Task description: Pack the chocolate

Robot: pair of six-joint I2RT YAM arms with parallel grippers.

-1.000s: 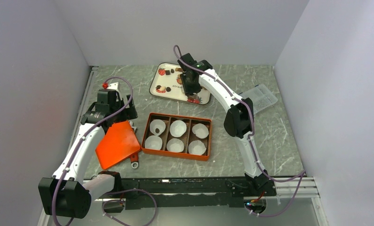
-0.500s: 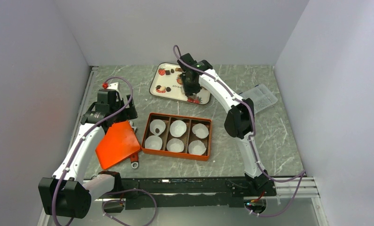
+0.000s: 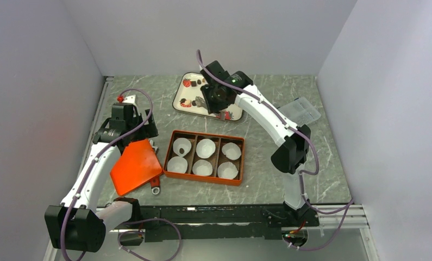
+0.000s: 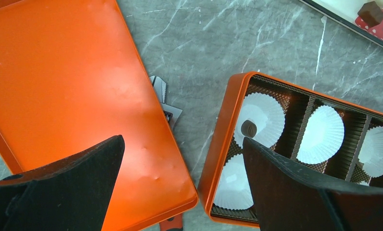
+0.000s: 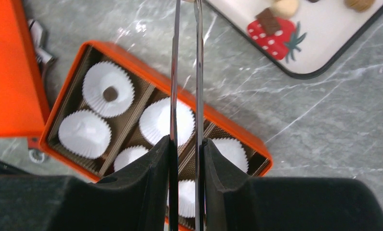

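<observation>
Loose pieces of chocolate point(image 3: 194, 103) point(image 5: 268, 20) lie on the white strawberry-print tray point(image 3: 187, 110) at the back. One dark chocolate point(image 3: 180, 148) point(image 4: 249, 128) point(image 5: 110, 93) sits in the back-left paper cup of the orange box point(image 3: 202, 180). The other cups hold nothing that I can see. My right gripper point(image 3: 216, 98) point(image 5: 185, 144) is shut on thin metal tongs point(image 5: 198, 72), raised over the tray's near side. The tong tips run out of the right wrist view, so I cannot tell if they hold anything. My left gripper point(image 3: 132, 122) point(image 4: 182, 140) stands open above the gap between lid and box.
The orange lid point(image 3: 135, 166) point(image 4: 69, 96) lies flat left of the box, with a small orange-handled tool point(image 3: 155, 185) point(image 4: 163, 96) partly under it. A clear plastic container point(image 3: 301, 111) sits at the right back. Grey walls close in on three sides.
The right arm has lifted off the tray and turned its wrist towards the box, elbow swinging right. Its jaws have squeezed the tongs a little narrower. The left arm has not moved.
</observation>
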